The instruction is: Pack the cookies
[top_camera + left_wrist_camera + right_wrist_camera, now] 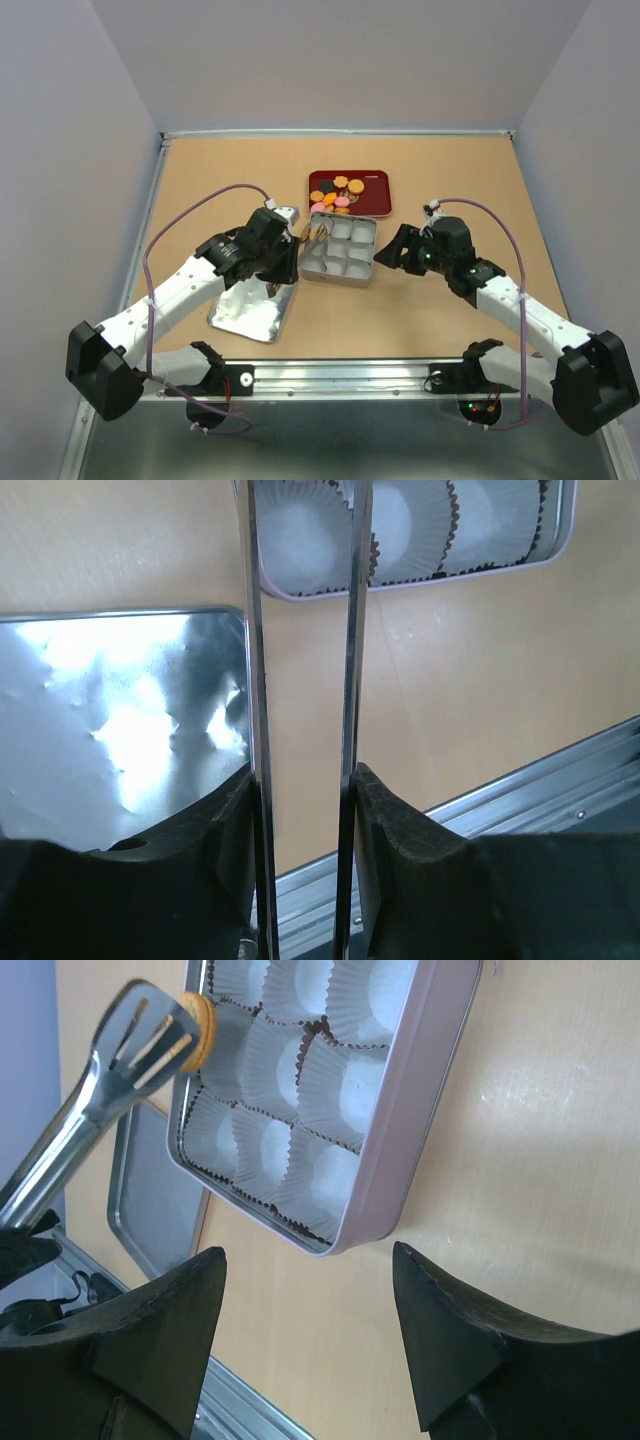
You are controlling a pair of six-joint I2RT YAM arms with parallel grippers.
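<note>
Pinching a pair of tongs, your left end effector is partly closed on the two metal handles, one pad on each outer side. The tong tips hold one orange cookie, clear above the left-hand cups of the tin, near a corner. The white paper cups that show all look empty.

Step in hand, as I read it: drop this cookie into a cup. Do it well:
- centre the tips over one cup, not over a pleated wall between two
- lower until the cookie is just inside the paper, then ease the squeeze
- lift straight up, so the tips don't drag the paper out

Your left arm runs up from its base at the near left, with the wrist turned right toward the tin, over the flat lid lying on the bench.

Your right end effector is wide open and holds nothing; it is raised, just beside the tin's right wall, not touching it. Use it to steady the tin if it slides.

The other cookies sit on the red tray, just beyond the tin.
</note>
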